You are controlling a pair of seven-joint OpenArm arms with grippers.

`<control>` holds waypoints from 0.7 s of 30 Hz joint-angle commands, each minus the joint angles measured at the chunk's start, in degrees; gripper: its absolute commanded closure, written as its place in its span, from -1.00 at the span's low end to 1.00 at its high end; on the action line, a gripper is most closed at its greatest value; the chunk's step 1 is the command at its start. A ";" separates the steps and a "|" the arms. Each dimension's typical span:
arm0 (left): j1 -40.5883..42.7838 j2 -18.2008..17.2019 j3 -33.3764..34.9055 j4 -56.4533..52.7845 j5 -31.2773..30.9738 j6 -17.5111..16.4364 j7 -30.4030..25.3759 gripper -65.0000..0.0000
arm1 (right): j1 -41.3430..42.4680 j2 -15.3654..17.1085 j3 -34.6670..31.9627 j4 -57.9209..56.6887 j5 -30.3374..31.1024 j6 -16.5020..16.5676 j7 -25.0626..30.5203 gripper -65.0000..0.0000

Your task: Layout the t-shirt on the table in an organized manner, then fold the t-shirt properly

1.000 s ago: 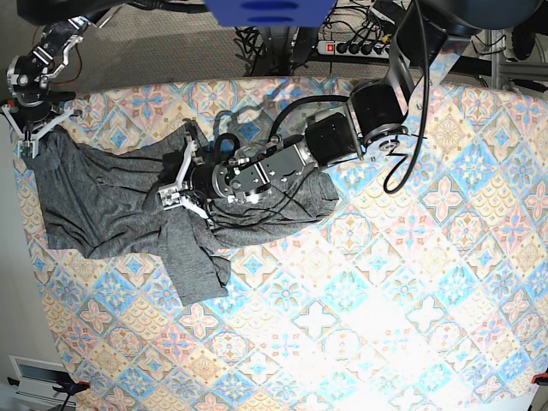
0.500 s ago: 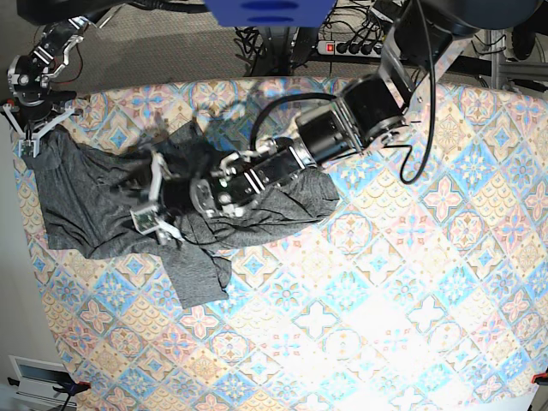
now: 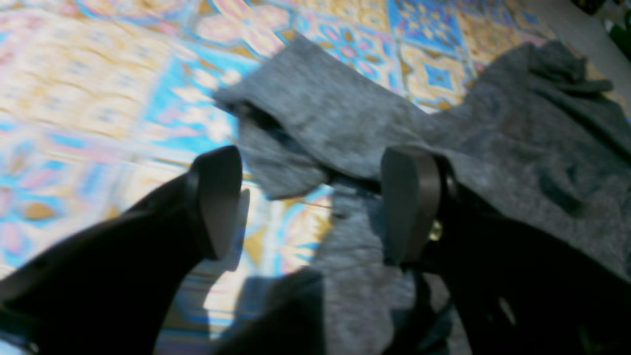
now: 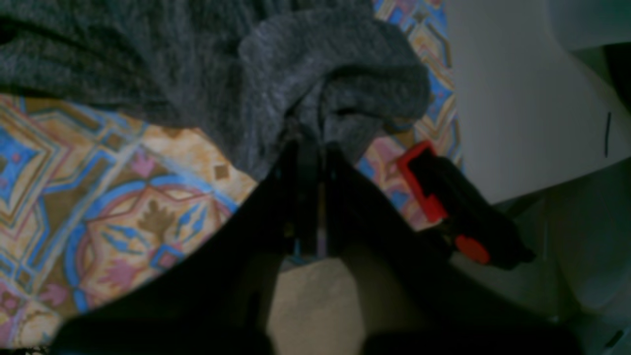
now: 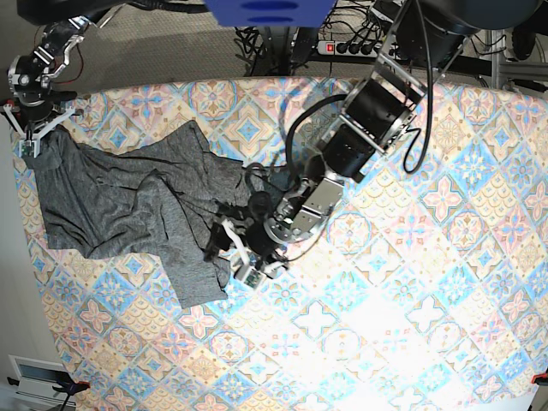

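Here, rumpled t-shirt (image 5: pixel 128 205), red-tipped clamp (image 4: pixel 446 202) at table (image 5: pixel 411 282) edge

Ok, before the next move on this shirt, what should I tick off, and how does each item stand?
1. Left tool open and free of cloth: ok; jaws stand wide, nothing between them.
2. Right tool gripping the t-shirt: not ok; it is shut but empty above a bunched corner by the table edge.
3. T-shirt laid flat: not ok; a flap is doubled over the body and the fabric is wrinkled.
4. Sleeve within reach of the left tool: ok, it lies just ahead of the jaws.
5. Whole t-shirt on the table: cannot tell; the corner at the right tool sits at the edge.
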 commanded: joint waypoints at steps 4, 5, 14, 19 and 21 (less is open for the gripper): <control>-1.94 0.33 1.28 -1.42 -0.59 -0.78 -1.43 -0.35 | 0.18 1.16 0.16 1.05 0.32 -0.33 0.87 1.00; -1.94 0.33 2.69 -1.42 -0.59 -0.78 -1.34 -0.35 | 0.18 1.16 0.16 1.05 0.32 -0.33 0.87 1.00; -1.94 0.33 22.56 1.13 -0.50 -0.60 -1.34 -0.33 | 0.00 -0.42 0.16 1.31 0.32 -0.33 0.87 1.00; -1.59 0.33 26.08 1.22 -0.50 -0.51 -1.25 0.04 | 0.18 -0.42 0.16 1.22 0.32 -0.33 0.96 1.00; -1.33 0.33 26.08 1.22 -0.50 -0.51 -0.81 0.40 | 0.18 -0.42 0.16 1.13 0.32 -0.33 0.96 1.00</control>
